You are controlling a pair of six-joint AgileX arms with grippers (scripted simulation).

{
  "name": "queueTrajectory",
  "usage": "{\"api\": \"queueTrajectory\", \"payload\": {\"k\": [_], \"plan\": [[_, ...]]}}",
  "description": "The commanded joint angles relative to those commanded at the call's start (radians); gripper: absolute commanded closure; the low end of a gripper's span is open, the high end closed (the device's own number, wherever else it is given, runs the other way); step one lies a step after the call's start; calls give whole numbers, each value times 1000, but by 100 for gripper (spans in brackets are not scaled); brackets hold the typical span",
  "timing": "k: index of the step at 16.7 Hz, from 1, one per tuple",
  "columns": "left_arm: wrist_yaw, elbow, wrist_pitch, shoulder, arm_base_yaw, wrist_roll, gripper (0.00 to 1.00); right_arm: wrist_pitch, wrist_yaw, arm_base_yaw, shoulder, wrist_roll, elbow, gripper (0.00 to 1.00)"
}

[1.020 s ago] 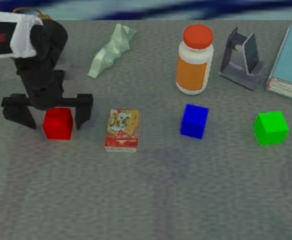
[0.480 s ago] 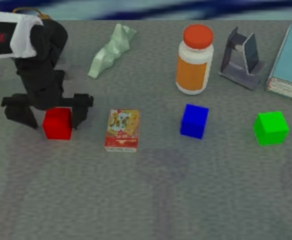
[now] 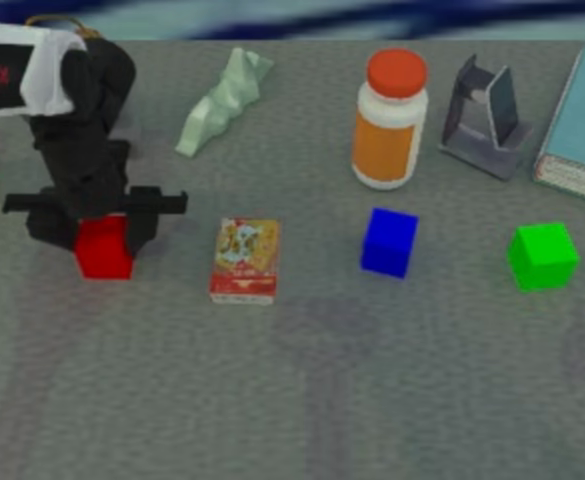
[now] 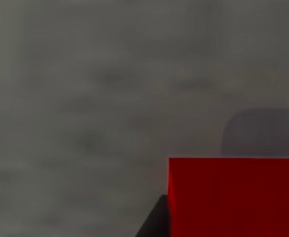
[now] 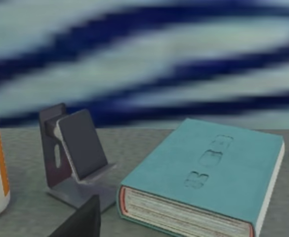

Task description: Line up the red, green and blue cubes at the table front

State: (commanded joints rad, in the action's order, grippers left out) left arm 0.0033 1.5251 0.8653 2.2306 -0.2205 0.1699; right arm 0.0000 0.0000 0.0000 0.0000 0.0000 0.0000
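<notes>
The red cube (image 3: 104,255) sits on the grey table (image 3: 292,400) at the left, and my left gripper (image 3: 100,235) is shut on it, one dark finger against each side. In the left wrist view the red cube (image 4: 233,197) fills the near corner with one fingertip (image 4: 156,222) pressed to its side. The blue cube (image 3: 389,242) stands right of centre. Near the right edge is the green cube (image 3: 543,256). My right arm is out of the top view; a dark part of its gripper (image 5: 82,222) shows in the right wrist view.
A red-and-yellow card box (image 3: 244,260) lies between the red and blue cubes. Along the back stand a crumpled pale green wrapper (image 3: 222,100), an orange-capped bottle (image 3: 389,120), a grey phone stand (image 3: 484,115) and a teal book (image 3: 580,125).
My left gripper's fingers have closed in from both sides onto the red cube, which has shifted slightly left. The other cubes have not moved.
</notes>
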Motion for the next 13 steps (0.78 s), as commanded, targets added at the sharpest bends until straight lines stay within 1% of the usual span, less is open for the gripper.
{"api": "queueTrajectory", "payload": {"k": [9, 11, 13], "plan": [[-5, 12, 13, -27, 2, -3, 100, 0, 0, 0, 0, 0, 0, 0], [-5, 42, 51, -39, 4, -3, 100, 0, 0, 0, 0, 0, 0, 0], [-5, 87, 130, -63, 11, -1, 100, 0, 0, 0, 0, 0, 0, 0]]}}
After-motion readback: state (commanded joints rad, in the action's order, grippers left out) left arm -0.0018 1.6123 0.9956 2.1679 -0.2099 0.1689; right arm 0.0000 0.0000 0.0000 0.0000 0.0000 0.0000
